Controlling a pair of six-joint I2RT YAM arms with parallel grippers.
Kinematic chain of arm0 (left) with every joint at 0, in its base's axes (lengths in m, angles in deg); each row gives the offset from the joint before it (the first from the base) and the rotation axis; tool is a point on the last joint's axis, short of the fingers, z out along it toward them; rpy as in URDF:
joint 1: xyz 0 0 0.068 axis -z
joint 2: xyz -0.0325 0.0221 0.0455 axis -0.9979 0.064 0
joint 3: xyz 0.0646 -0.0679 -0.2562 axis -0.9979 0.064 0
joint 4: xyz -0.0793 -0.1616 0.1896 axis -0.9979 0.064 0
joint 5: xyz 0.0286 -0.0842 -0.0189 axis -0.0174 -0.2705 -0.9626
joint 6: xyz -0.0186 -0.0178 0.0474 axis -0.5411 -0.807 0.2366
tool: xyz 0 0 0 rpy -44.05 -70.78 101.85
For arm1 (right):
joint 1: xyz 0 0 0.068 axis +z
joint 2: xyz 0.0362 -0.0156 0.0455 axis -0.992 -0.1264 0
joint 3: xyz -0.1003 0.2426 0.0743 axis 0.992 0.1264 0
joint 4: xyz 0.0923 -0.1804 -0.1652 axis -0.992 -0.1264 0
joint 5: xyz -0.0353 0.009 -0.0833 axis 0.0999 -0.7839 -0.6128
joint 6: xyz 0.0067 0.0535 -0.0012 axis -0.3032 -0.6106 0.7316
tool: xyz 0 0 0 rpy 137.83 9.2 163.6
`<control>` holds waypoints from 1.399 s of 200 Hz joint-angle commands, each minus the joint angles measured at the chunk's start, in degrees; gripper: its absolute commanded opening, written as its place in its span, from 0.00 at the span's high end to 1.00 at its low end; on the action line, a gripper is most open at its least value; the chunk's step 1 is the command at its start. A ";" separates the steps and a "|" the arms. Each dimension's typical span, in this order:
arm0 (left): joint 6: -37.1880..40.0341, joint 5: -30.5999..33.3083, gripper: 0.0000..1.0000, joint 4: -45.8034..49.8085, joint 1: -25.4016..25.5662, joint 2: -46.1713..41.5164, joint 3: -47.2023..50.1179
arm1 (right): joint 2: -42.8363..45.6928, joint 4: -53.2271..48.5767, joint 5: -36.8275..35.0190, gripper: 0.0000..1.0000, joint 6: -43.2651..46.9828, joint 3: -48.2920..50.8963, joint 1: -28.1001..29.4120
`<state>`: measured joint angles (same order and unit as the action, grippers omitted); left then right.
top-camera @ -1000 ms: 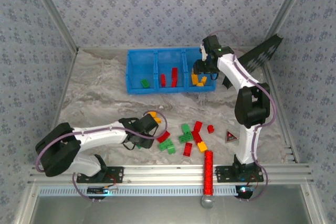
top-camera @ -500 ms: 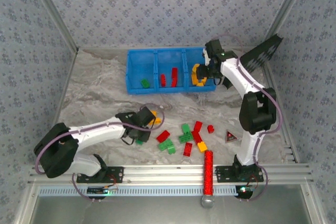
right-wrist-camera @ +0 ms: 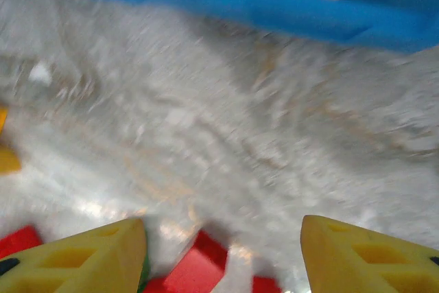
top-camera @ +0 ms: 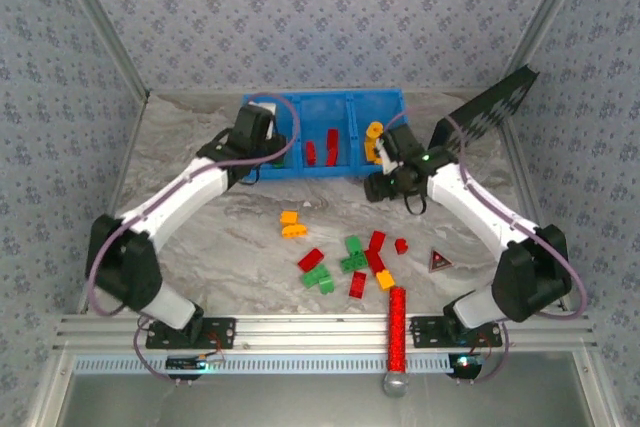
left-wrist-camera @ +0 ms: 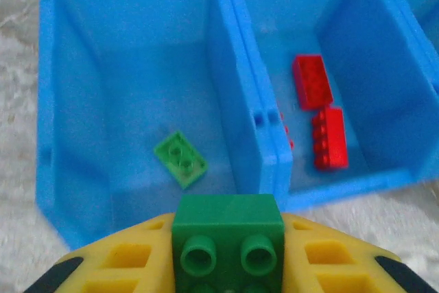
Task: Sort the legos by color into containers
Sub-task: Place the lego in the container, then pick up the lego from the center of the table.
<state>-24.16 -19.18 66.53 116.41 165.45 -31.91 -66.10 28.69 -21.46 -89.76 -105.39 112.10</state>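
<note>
Grip: left gripper clamped on green brick, above left compartment of blue bin.
Handling: judged light, rigid, slick plastic; pinch flat side faces, not studs.
Bin contents: flat green piece left, red bricks middle.
Loose legos: on table, in front of bin.
Right gripper: jaws apart, empty, over table near loose legos.

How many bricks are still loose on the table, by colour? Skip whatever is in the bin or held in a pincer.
Red bricks: 5
Green bricks: 4
Yellow-orange bricks: 3
Total: 12
Left out: 1 green brick held in the left pincer.
</note>
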 commanded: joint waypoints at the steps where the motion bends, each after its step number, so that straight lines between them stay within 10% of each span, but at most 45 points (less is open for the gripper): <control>1: 2.75 -1.95 0.75 -2.98 -1.98 8.01 -5.72 | 2.25 0.22 2.09 0.36 -0.47 3.45 6.93; 73: 0.66 -6.48 0.78 -3.34 -6.34 25.87 -17.11 | -0.79 1.79 6.66 0.34 -0.50 4.93 18.54; 175: -1.12 -8.42 0.74 -0.63 -6.75 32.65 -19.73 | -3.42 16.58 5.84 0.26 35.99 6.75 27.49; 280: 0.04 -10.64 0.40 -3.11 -7.23 24.06 -16.47 | -17.06 24.08 6.71 0.26 47.78 2.53 26.39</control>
<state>-25.30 -27.62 64.59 109.09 195.57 -48.21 -80.74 50.18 -15.51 -44.91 -100.43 139.07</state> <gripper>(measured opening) 0.600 0.739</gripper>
